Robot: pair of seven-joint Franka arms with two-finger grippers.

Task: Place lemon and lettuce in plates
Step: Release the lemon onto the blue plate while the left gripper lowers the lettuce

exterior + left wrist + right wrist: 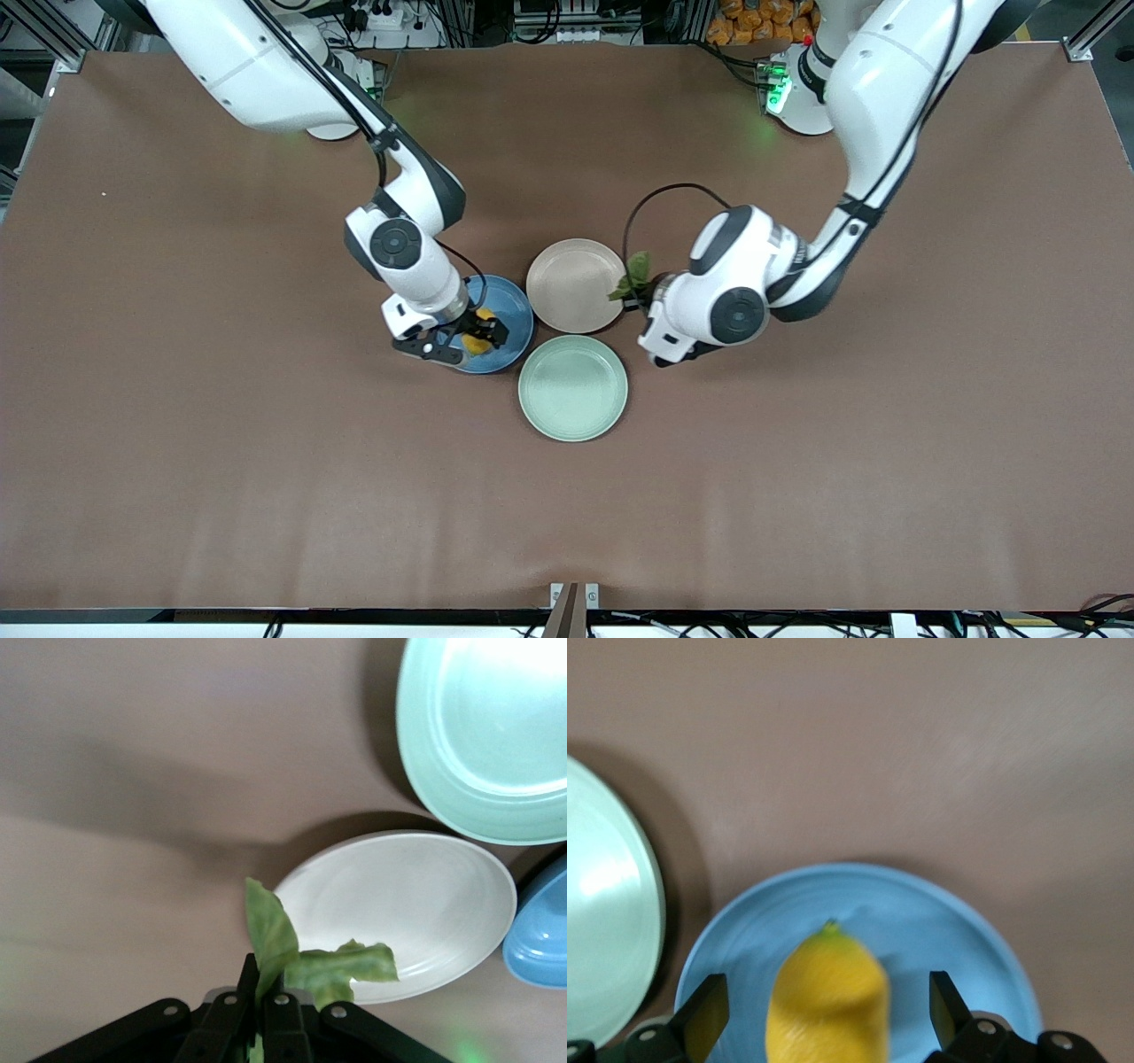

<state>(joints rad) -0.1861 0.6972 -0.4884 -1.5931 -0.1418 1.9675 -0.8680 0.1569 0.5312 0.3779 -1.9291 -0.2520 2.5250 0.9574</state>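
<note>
The yellow lemon [479, 342] is over the blue plate [512, 306], between the spread fingers of my right gripper [465, 341]. In the right wrist view the lemon [828, 1001] has a gap to each finger, with the blue plate [939, 921] beneath it and my right gripper [824, 1014] open. I cannot tell whether the lemon rests on the plate. My left gripper [643, 294] is shut on the green lettuce [633, 273] beside the beige-pink plate [571, 283]. In the left wrist view the lettuce [301, 957] hangs from my left gripper [263, 1001] over the rim of that plate [425, 895].
A pale mint-green plate [573, 387] lies nearer to the front camera than the other two and touches them; it shows in the left wrist view [496, 726] and the right wrist view [602, 904]. The brown table [842, 443] spreads out on all sides.
</note>
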